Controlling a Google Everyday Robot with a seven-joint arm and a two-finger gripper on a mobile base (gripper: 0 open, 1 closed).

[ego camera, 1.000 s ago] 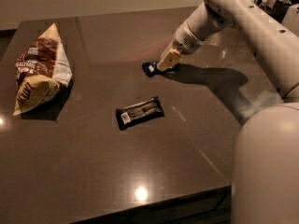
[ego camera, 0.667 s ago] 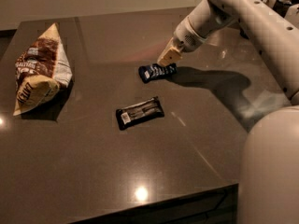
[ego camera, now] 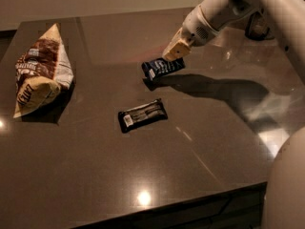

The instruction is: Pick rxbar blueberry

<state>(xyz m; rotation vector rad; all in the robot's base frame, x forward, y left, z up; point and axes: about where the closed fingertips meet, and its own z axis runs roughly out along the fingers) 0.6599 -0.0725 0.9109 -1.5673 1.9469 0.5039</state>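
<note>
In the camera view, the rxbar blueberry [ego camera: 163, 68] is seen more fully than a second ago. Then, more of it was hidden under the fingertips; now nearly the whole navy wrapper is exposed, with its white label patch turned to the lower left. The bar has also been carried slightly up and to the right, away from the black bar wrapper [ego camera: 143, 115], and a dark shadow is cast on the table [ego camera: 95, 175] just below its left end, so it appears to be raised off the surface. The arm has been drawn back toward the upper right by about the same amount. The black bar wrapper and the brown-and-cream bag [ego camera: 40, 70] are left where they were.

The gripper [ego camera: 172, 52] is placed above and to the right of the black bar wrapper, well apart from it. Its tan fingers [ego camera: 177, 46] are pressed together on the upper right edge of the rxbar blueberry, with no gap seen between them, and the bar is held tilted beneath them. Nothing else is touched by the gripper. The brown-and-cream bag is laid far to the left of the black bar wrapper.
</note>
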